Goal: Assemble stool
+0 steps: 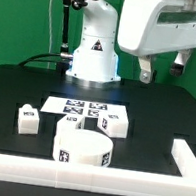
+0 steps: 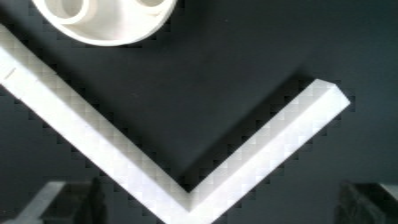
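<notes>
The white round disc seat (image 1: 84,148) lies on the black table near the front, with a tag on its side. In the wrist view only part of the seat (image 2: 111,18) shows, at the picture's edge. One white block leg (image 1: 27,117) stands to the exterior view's left of the seat. A second leg (image 1: 112,122) stands behind the seat to the right, and a third (image 1: 70,126) is partly hidden right behind it. My gripper (image 1: 162,70) hangs high above the table at the exterior view's right, open and empty, far from all parts. Its fingers (image 2: 54,205) show dimly in the wrist view.
The marker board (image 1: 84,109) lies flat in front of the robot base (image 1: 94,55). White border rails (image 1: 85,177) run along the table's front and both sides. In the wrist view, one corner of the rails (image 2: 178,175) lies below my gripper.
</notes>
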Motion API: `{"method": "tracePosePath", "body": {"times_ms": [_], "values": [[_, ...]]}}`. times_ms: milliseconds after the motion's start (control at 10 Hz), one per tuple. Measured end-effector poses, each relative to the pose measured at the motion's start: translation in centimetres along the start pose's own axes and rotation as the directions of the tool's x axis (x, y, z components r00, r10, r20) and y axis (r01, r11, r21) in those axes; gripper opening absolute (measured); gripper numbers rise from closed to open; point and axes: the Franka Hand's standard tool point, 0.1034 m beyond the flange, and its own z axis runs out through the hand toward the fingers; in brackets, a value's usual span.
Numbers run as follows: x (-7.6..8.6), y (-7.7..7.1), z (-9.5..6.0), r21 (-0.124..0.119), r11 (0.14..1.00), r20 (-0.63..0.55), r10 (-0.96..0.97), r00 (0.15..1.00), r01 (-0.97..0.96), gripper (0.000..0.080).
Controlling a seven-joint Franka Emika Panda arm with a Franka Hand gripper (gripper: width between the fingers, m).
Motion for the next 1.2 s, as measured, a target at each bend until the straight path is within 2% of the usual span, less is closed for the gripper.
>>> {"method": "tracePosePath", "body": {"times_ms": [500,600,800,900,1000,1100,1200], "values": [[-0.1,0.1,0.1,-0.001,1.0,-0.001,-0.001,1.0,0.001,0.0649],[-0.6,1.0,0.8,-0.028,0.998,-0.035,-0.051,0.998,0.05,0.0649],[-3.2,1.7,2.9,-0.051,0.996,-0.06,-0.076,0.995,0.073,0.0649],[-4.0,2.1,3.8,-0.072,0.991,-0.077,-0.117,0.99,0.111,0.0649],[-4.9,2.4,4.7,-0.081,0.989,-0.085,-0.132,0.988,0.125,0.0649],[-5.4,2.5,5.0,-0.069,0.991,-0.076,-0.123,0.989,0.118,0.0649],[-5.3,2.4,4.9,-0.07,0.99,-0.078,-0.125,0.989,0.12,0.0649]]}}
